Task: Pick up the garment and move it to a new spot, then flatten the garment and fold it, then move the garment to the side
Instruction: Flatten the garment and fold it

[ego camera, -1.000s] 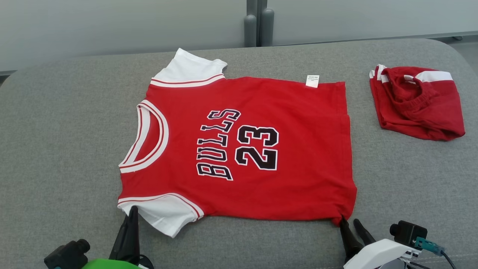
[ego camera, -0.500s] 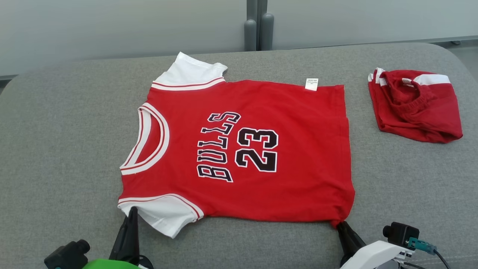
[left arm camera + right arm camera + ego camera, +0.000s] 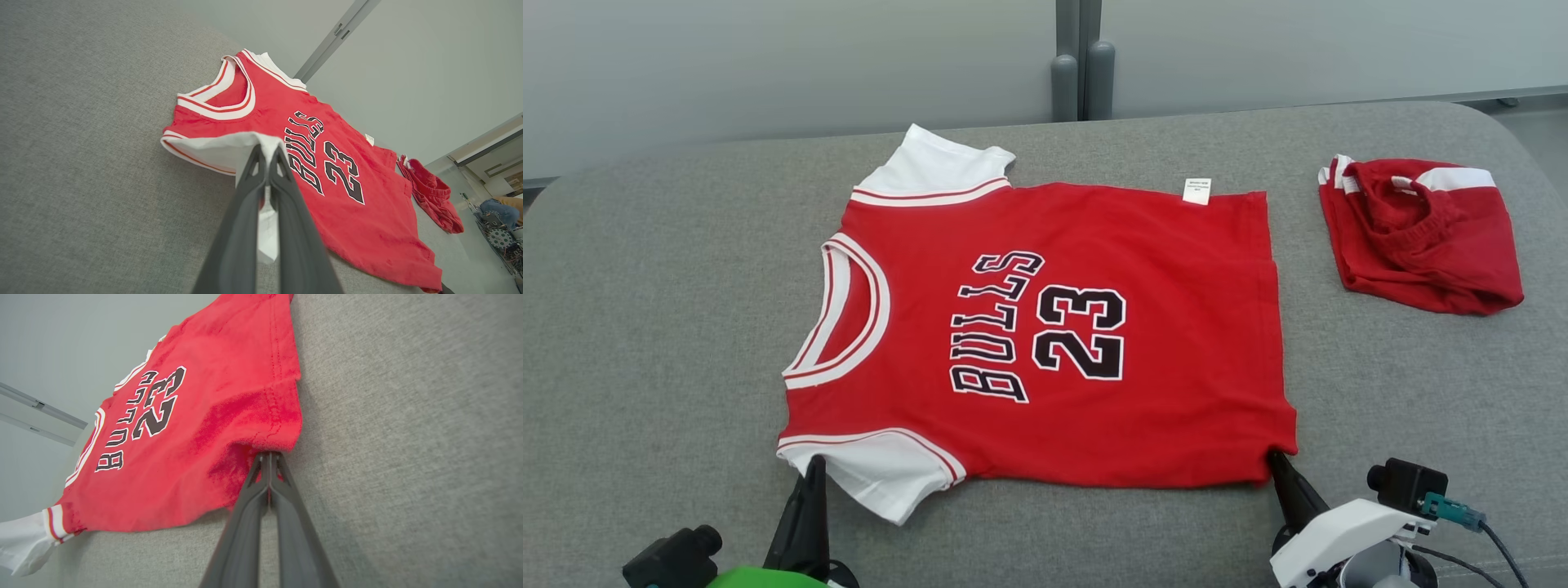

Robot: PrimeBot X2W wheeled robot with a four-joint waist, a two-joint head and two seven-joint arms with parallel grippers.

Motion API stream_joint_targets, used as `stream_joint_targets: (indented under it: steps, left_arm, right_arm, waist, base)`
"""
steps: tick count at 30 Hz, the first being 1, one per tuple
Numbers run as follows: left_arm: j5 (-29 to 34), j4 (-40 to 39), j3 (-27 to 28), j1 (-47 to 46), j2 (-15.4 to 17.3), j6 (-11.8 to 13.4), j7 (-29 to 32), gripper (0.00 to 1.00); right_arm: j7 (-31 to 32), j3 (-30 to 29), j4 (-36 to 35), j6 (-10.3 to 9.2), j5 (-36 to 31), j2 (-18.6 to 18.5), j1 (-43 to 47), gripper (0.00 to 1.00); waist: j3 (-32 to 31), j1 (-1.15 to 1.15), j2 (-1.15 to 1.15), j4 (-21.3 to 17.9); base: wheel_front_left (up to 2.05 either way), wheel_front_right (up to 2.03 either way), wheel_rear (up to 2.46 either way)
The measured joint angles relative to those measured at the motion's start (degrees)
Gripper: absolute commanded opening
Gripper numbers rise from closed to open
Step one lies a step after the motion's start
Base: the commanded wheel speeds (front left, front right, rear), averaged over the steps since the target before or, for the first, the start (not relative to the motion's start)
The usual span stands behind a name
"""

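Note:
The garment (image 3: 1045,343) is a red jersey with white sleeves and "BULLS 23" on it. It lies spread flat on the grey padded surface (image 3: 645,286), collar toward the left. My left gripper (image 3: 814,465) is shut on the near white sleeve, and the left wrist view shows the sleeve cloth (image 3: 229,149) pinched between the fingers at the left gripper (image 3: 267,149). My right gripper (image 3: 1274,457) is shut on the jersey's near right hem corner. In the right wrist view that red corner (image 3: 278,416) bunches at the tip of the right gripper (image 3: 269,455).
A second red garment (image 3: 1421,237) with white stripes lies crumpled at the far right of the surface, apart from the jersey. A pale wall with a grey post (image 3: 1078,73) stands behind. The surface's rounded edges curve away at both far corners.
My right gripper has gone from open beside the hem corner to shut on it, and the corner has moved slightly. The left gripper has kept hold of the sleeve. The camera has shifted a little.

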Motion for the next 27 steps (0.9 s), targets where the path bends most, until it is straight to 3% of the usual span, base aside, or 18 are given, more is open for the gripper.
stream_joint_targets:
  steps: [8, 16, 19, 20, 27]
  left_arm:
    - [0.0, -0.2, -0.2, 0.1, 0.0, 0.0, 0.0, 0.00]
    - [0.0, -0.6, -0.1, 0.6, 0.0, 0.1, 0.0, 0.00]
    - [0.0, -0.6, -0.7, 0.6, 0.0, 0.1, 0.0, 0.00]
    - [0.0, -0.6, -0.7, 0.6, 0.0, 0.1, 0.0, 0.00]
    - [0.0, -0.9, -0.6, 0.6, 0.0, 0.3, 0.0, 0.00]
  right_arm:
    - [-0.8, -2.2, -1.5, 0.08, -0.6, -3.3, -0.1, 0.00]
    - [-0.6, 0.2, -1.9, 0.62, -2.3, -5.0, 0.2, 0.00]
    - [-0.6, 0.4, -2.1, 1.00, -2.4, -4.8, 0.4, 0.47]
    - [-0.6, 0.6, -2.3, 1.00, -2.1, -4.5, 0.6, 0.98]
    - [-0.1, 1.5, -2.9, 1.43, -1.9, -4.1, 2.7, 1.00]
  waist:
    - [-0.3, 0.00, 0.00, -0.9]
    - [0.0, 0.00, 0.00, -2.4]
    - [0.2, 0.00, 0.00, -2.7]
    - [0.2, 0.00, 0.00, -2.7]
    - [0.6, 0.00, 0.00, -3.1]
  base:
    - [0.00, 0.00, 0.00]
    - [0.00, 0.00, 0.00]
    - [0.00, 0.00, 0.00]
    - [0.00, 0.00, 0.00]
    - [0.00, 0.00, 0.00]
